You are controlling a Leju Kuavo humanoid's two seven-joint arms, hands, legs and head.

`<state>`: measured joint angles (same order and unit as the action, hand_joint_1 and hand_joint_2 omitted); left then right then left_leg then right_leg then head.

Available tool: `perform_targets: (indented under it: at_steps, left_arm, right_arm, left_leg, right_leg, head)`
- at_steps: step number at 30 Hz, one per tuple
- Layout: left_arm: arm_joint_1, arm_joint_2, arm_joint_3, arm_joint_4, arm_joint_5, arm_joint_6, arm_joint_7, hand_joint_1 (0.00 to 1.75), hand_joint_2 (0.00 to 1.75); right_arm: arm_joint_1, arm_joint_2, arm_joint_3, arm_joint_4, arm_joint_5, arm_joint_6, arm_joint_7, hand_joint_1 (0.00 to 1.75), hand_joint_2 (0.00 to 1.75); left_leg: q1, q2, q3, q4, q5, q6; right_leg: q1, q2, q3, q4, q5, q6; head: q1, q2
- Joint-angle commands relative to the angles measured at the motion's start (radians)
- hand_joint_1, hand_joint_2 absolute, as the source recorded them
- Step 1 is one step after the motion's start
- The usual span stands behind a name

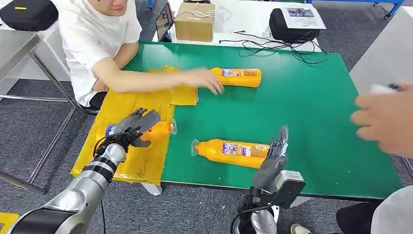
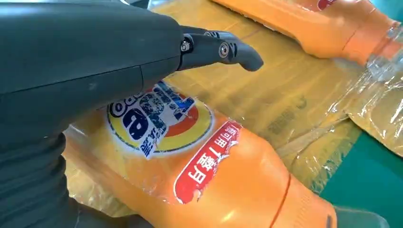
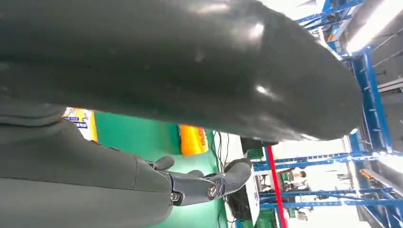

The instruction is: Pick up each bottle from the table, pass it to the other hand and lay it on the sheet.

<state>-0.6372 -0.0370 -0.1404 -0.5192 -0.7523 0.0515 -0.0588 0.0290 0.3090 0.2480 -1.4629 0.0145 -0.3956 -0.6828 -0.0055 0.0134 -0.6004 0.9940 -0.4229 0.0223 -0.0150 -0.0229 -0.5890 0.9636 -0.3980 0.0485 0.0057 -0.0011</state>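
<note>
One bottle (image 1: 146,130) is being laid on the sheet (image 1: 127,109) lower left, left robot hand (image 1: 132,127) resting open over it; right robot hand (image 1: 275,147) open-fingered beside centre bottle (image 1: 233,152); two being left.

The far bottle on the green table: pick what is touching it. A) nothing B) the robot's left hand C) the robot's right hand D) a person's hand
D: a person's hand rests on the cap end of the far bottle, while the robot's left hand and right hand are nearer the table's front edge.
</note>
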Motion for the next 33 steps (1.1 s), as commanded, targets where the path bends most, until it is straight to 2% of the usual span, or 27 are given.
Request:
perform_targets:
  at_steps: [1,12,14,18,20,21,22,25,26,27,28,30,31,33]
  left_arm:
    - [0.026,-0.001,-0.040,-0.012,0.061,-0.096,-0.069,0.00,1.75]
    - [0.038,-0.002,-0.056,-0.064,0.100,-0.117,-0.065,0.00,1.75]
    - [0.052,-0.005,-0.049,-0.112,0.187,-0.146,-0.118,0.00,1.75]
    - [0.181,0.004,-0.110,-0.447,0.408,-0.191,-0.138,0.00,1.75]
    - [0.259,-0.038,-0.120,-0.663,0.486,-0.033,-0.180,0.00,1.75]
    - [0.280,-0.048,-0.139,-0.750,0.543,-0.008,-0.165,0.00,1.75]
    - [0.294,-0.051,-0.161,-0.855,0.612,0.065,-0.209,0.00,1.75]
    - [0.286,-0.014,-0.200,-1.045,0.745,0.119,-0.257,0.00,1.75]
    - [0.295,-0.002,-0.195,-1.105,0.802,0.131,-0.290,0.00,1.75]
    - [0.321,0.002,-0.180,-1.167,0.876,0.122,-0.312,0.00,1.75]
    - [0.363,0.006,-0.170,-1.219,0.940,0.097,-0.327,0.00,1.75]
    - [0.466,-0.015,-0.165,-1.288,0.982,0.094,-0.384,0.00,1.75]
    - [0.531,-0.015,-0.186,-1.316,1.012,0.078,-0.390,0.00,1.75]
    - [0.586,-0.016,-0.207,-1.318,1.016,0.068,-0.431,0.00,1.75]
  right_arm:
    - [-0.017,-0.015,-0.027,0.061,-0.003,-0.012,-0.004,0.00,0.00]
    - [-0.012,-0.017,-0.026,0.054,-0.001,-0.013,-0.005,0.00,0.00]
    - [-0.014,-0.021,-0.024,0.057,0.007,-0.017,-0.006,0.00,0.00]
    - [-0.006,-0.026,-0.034,0.060,0.010,-0.020,-0.010,0.00,0.00]
    - [0.017,-0.026,-0.049,0.025,0.020,-0.048,-0.015,0.00,0.00]
    - [0.030,-0.029,-0.052,0.008,0.020,-0.052,-0.015,0.00,0.00]
    - [0.045,-0.037,-0.048,-0.022,0.037,-0.077,-0.015,0.00,0.00]
    - [0.053,-0.066,-0.036,-0.056,0.081,-0.135,-0.015,0.00,0.00]
    - [0.049,-0.090,-0.018,-0.035,0.120,-0.166,-0.015,0.00,0.00]
    - [0.036,-0.143,0.020,0.028,0.215,-0.144,-0.004,0.00,0.00]
    - [0.022,-0.191,0.040,0.096,0.345,-0.141,0.045,0.00,1.75]
    - [0.008,-0.195,-0.023,0.166,0.339,-0.138,0.043,0.00,1.75]
    - [-0.013,-0.204,-0.053,0.216,0.386,-0.156,0.049,0.00,1.75]
    - [-0.030,-0.205,-0.091,0.246,0.385,-0.167,0.029,0.00,1.75]
  left_leg:
    - [0.001,0.000,0.003,-0.001,0.000,-0.001]
    - [0.001,0.000,0.004,0.000,-0.001,-0.002]
    - [0.001,0.000,0.002,-0.001,-0.001,-0.001]
    - [0.001,0.000,0.002,0.000,-0.001,-0.001]
    - [0.001,0.000,0.000,0.000,-0.001,-0.001]
    - [0.001,-0.001,0.000,0.001,-0.002,-0.001]
    - [0.001,-0.001,-0.002,0.001,-0.001,-0.001]
    - [0.001,-0.003,-0.005,0.002,-0.001,-0.001]
    - [0.001,-0.002,-0.007,0.002,-0.001,-0.001]
    - [0.002,-0.002,-0.006,0.004,-0.003,-0.001]
    - [0.002,0.001,-0.006,0.002,-0.002,-0.001]
    - [0.002,0.003,-0.002,-0.001,-0.003,-0.001]
    - [0.001,0.004,-0.001,-0.002,-0.003,-0.001]
    - [0.001,0.006,0.003,-0.004,-0.004,-0.001]
  right_leg:
    - [0.000,0.002,0.002,-0.001,0.000,-0.001]
    - [0.001,0.002,0.003,-0.001,-0.001,-0.002]
    - [0.001,0.001,0.002,-0.001,0.000,-0.001]
    - [0.001,0.002,0.002,-0.001,-0.001,-0.001]
    - [0.001,0.001,-0.001,-0.001,0.000,-0.001]
    - [0.001,0.001,0.000,0.000,-0.001,-0.001]
    - [0.001,0.000,-0.002,-0.001,-0.001,-0.001]
    - [0.001,-0.001,-0.005,0.001,-0.001,-0.001]
    - [0.001,-0.001,-0.006,0.000,-0.001,-0.001]
    - [0.002,0.001,-0.005,0.002,-0.002,-0.001]
    - [0.002,0.002,-0.005,0.000,0.000,-0.001]
    - [0.002,0.006,-0.002,-0.003,0.000,-0.001]
    - [0.001,0.006,-0.002,-0.003,0.000,-0.001]
    - [0.001,0.008,0.002,-0.005,0.000,-0.001]
  head:
    - [0.000,0.000]
    - [0.000,0.000]
    - [0.000,0.000]
    - [0.000,0.000]
    - [0.000,0.000]
    - [0.000,0.000]
    - [0.000,0.000]
    - [0.000,0.000]
    - [0.000,0.000]
    - [0.000,0.000]
    - [0.000,0.000]
    - [0.000,0.000]
    - [0.000,0.000]
    - [0.000,0.000]
